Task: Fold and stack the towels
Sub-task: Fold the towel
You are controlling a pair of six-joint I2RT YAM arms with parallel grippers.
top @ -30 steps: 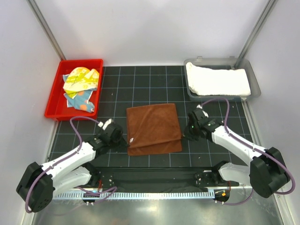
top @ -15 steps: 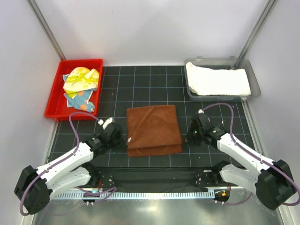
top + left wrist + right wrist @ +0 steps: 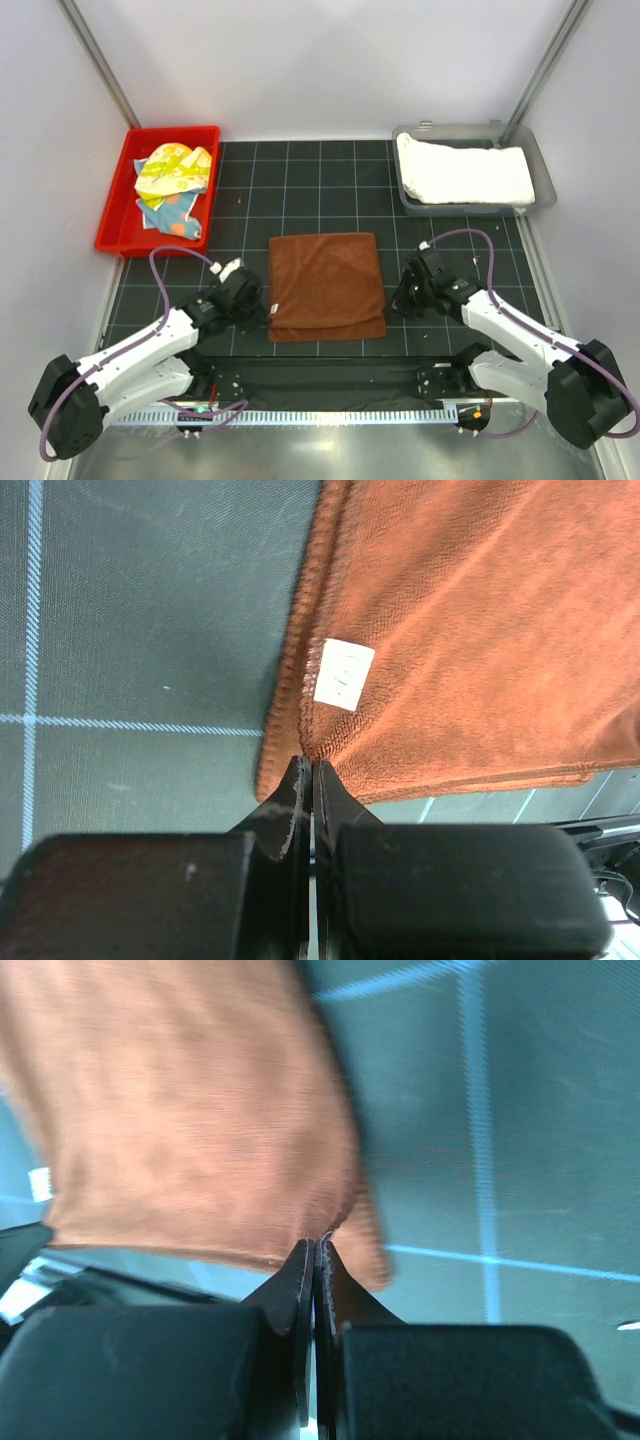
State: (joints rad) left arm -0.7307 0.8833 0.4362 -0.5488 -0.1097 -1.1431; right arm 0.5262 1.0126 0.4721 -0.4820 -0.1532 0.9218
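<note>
The rust-brown towel [image 3: 326,285] lies folded in two layers in the middle of the black grid mat. My left gripper [image 3: 263,303] is shut on its left edge near the front corner; the left wrist view shows the gripper [image 3: 312,765] pinching the towel [image 3: 480,630] just below a white label [image 3: 343,675]. On the opposite side my right gripper [image 3: 397,294] is shut on the right edge, and its wrist view shows the gripper [image 3: 315,1243] nipping the blurred towel [image 3: 190,1100]. The white towel [image 3: 462,170] lies folded in a grey tray [image 3: 545,185].
A red bin [image 3: 115,215] at the back left holds the crumpled yellow towel [image 3: 175,168] and the light blue spotted towel [image 3: 172,212]. White walls and slanted metal posts enclose the mat. A toothed metal rail [image 3: 330,415] runs along the near edge between the arm bases.
Both grippers have drawn back toward the near edge with the brown towel's sides in them. The towel has slid a little nearer and sits squarer on the mat.
</note>
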